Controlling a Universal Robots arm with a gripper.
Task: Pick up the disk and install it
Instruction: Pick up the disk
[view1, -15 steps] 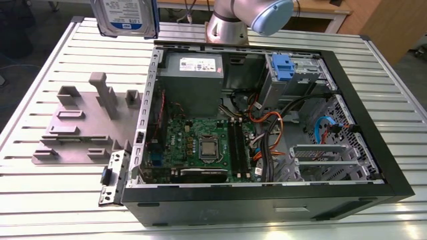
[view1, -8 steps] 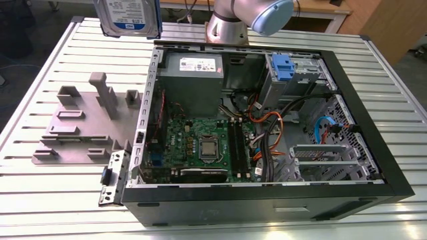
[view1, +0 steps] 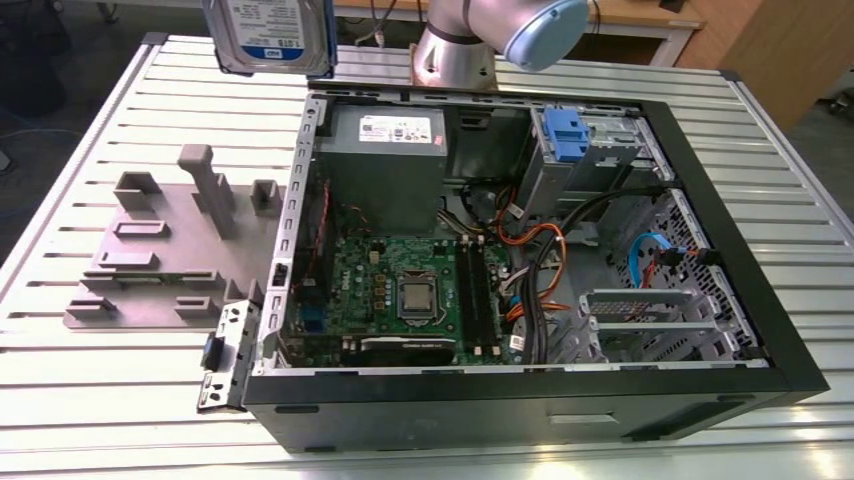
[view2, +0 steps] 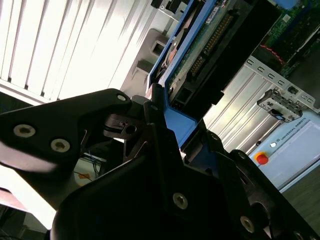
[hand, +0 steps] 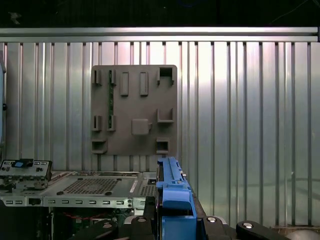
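Claw (view2: 175, 125) was clamped shut on the disk (view2: 200, 52), with black fingers (view2: 152, 120) on either side of its blue frame. In the second wrist view the disk ran edge-on away from the claw, green circuit-board side showing.

In the exterior view the disk (view1: 267, 35) hung in the air over the far edge of the bench (view1: 107, 420), label face toward the camera, on the exterior view's left of the arm (view1: 494, 40). It was above and beyond the far left corner of the computer case (view1: 534, 400), apart from it. Not installed.

The case lay on its side on the bench with the side panel off and the insides open:
- grey power supply (view1: 383, 150) at the far side
- motherboard (view1: 400, 290) nearer
- blue drive bracket (view1: 565, 135) in the cage at the far right
- orange and black cables (view1: 534, 250) running between them

A grey holder plate (view1: 167, 260) with upright posts and slots sat on the bench just beside the case, on the exterior view's left.

In the first wrist view the blue frame (hand: 172, 195) stood edge-on in the claw. The holder plate (hand: 134, 110) lay flat on the slatted bench (hand: 250, 125) beyond it, and the case's perforated metal edge (hand: 75, 187) was just beside the frame.
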